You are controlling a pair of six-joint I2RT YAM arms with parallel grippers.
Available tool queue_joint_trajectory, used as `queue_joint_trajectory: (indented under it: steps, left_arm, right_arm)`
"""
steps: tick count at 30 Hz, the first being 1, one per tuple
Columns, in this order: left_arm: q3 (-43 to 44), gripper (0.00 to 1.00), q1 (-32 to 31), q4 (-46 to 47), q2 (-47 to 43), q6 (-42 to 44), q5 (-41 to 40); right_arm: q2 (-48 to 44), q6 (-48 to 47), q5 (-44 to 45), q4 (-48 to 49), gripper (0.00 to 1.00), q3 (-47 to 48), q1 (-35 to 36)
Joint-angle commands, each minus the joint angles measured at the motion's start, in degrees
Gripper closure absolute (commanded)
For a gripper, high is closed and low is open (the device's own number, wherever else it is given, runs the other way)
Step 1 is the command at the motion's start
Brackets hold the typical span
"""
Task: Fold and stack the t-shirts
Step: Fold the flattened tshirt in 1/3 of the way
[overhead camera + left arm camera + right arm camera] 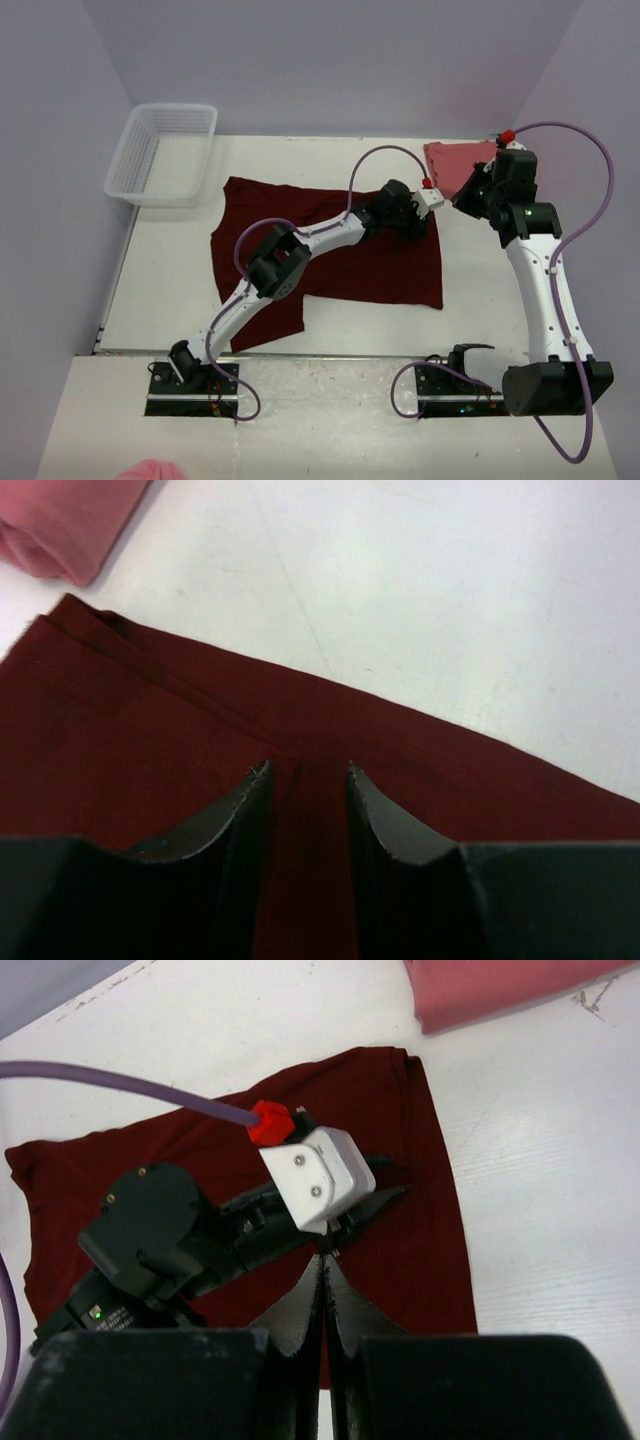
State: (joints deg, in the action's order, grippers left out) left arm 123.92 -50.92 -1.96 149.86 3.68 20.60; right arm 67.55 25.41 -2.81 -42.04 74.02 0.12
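The dark maroon t-shirt (385,270) lies spread flat on the white table; it also shows in the left wrist view (120,730) and the right wrist view (425,1130). The salmon pink t-shirt (455,160) lies folded at the far right, just beyond the maroon shirt's corner (60,520) (500,985). My left gripper (413,222) (308,770) is open, low over the maroon shirt near its far right edge, with cloth showing between the fingers. My right gripper (467,197) (323,1260) is shut and empty, hovering above the left gripper (385,1198).
A white mesh basket (160,198) stands at the far left of the table. Bare table (480,290) lies right of the maroon shirt. A pink bit of cloth (150,470) shows at the bottom edge, in front of the arm bases.
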Motion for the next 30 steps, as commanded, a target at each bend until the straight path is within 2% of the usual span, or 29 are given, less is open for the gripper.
queue_joint_trajectory:
  steps: [1, 18, 27, 30]
  left_arm:
    - [4.31, 0.63, 1.78, 0.13, 1.22, 0.27, 2.87]
    - [5.9, 0.61, 3.98, 0.02, 3.07, -3.07, 10.16]
    - [5.63, 0.6, 3.63, -0.32, 3.5, -5.61, 9.63]
    - [6.69, 0.63, 3.72, -0.86, 4.47, -6.41, 10.25]
  right_arm:
    - [-2.33, -1.33, -1.5, 1.08, 1.0, -0.98, 0.06]
    - [-3.65, -1.41, -3.34, 1.35, 1.0, -1.77, 0.14]
    - [-4.53, -1.33, -3.87, 1.44, 1.0, -2.12, 0.14]
    - [-5.06, -1.33, -3.87, 1.44, 1.0, -2.12, 0.14]
